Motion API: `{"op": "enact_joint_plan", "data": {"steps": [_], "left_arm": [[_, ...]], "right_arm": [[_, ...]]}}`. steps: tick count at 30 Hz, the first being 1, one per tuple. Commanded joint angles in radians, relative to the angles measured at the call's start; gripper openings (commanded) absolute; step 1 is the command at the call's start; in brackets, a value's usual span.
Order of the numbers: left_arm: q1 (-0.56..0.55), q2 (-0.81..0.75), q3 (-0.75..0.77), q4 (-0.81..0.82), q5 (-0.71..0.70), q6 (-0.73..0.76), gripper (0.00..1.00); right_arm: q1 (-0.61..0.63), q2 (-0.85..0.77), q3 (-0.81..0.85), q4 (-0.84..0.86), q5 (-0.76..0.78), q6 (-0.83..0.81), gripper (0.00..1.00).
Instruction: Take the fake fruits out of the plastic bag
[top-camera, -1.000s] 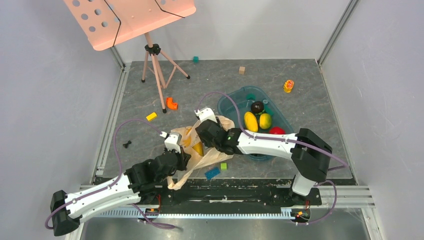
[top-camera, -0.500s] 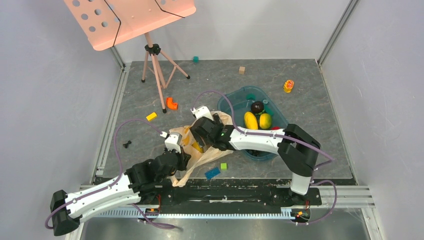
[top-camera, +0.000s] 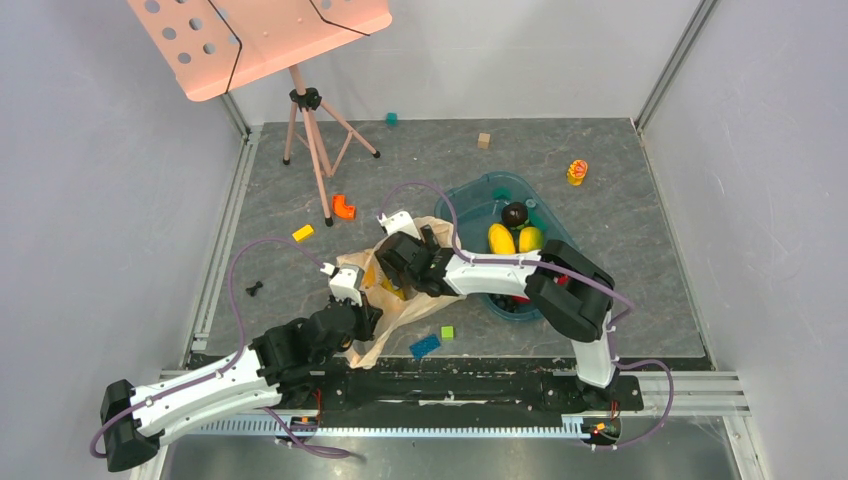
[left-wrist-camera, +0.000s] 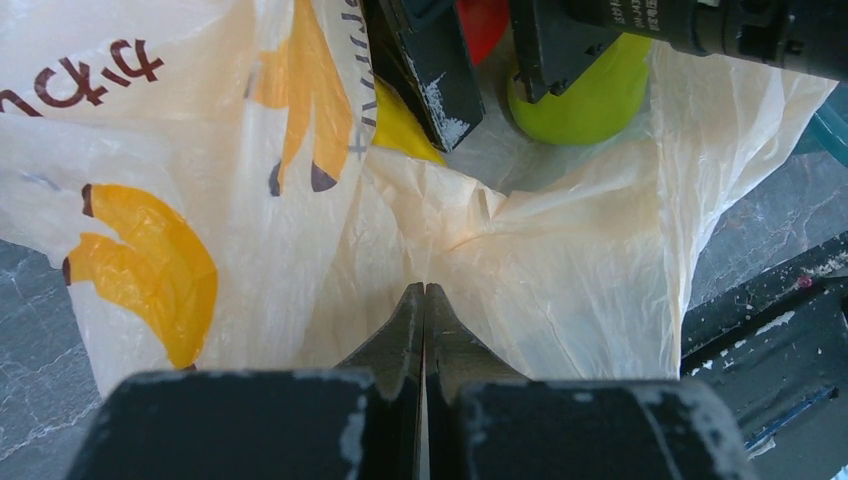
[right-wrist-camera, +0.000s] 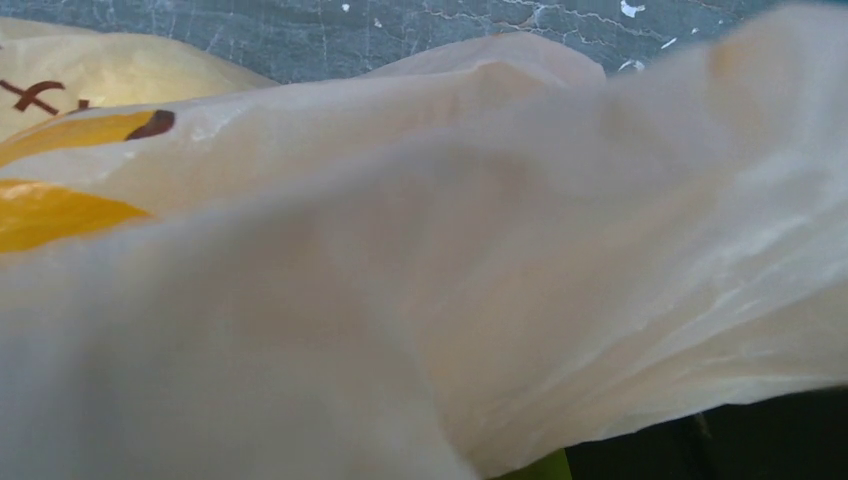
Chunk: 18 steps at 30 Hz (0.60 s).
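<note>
Two hands, left hand (left-wrist-camera: 424, 292) clamped on plastic bag (left-wrist-camera: 570, 290) fold, right hand (left-wrist-camera: 495, 95) spread at its mouth

Cream plastic bag (left-wrist-camera: 560, 290), yellow banana prints and dark brown lettering — lime-green pear (left-wrist-camera: 592, 105), a red fruit (left-wrist-camera: 485, 22), perhaps apple.

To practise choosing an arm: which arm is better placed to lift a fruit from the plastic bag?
Right. The right tool stands open inside the plastic bag, next to the green pear, while the left tool is shut on a fold of the bag, pinning it.
</note>
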Motion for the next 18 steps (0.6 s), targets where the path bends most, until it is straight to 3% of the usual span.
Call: {"op": "enact_joint_plan", "data": {"steps": [1,9,18], "left_arm": [[0.007,0.001,0.016,0.031,-0.009,0.030,0.02],[0.007,-0.001,0.016,0.031,-0.009,0.030,0.02],[0.007,0.004,0.016,0.033,-0.007,0.030,0.02]], "right_arm": [[-0.015,0.015,0.025,0.064,0.067,0.000,0.84],[-0.015,-0.057,-0.047,0.104,0.027,-0.018,0.63],[0.020,-0.217,-0.148,0.087,-0.086,-0.021,0.59]]}}
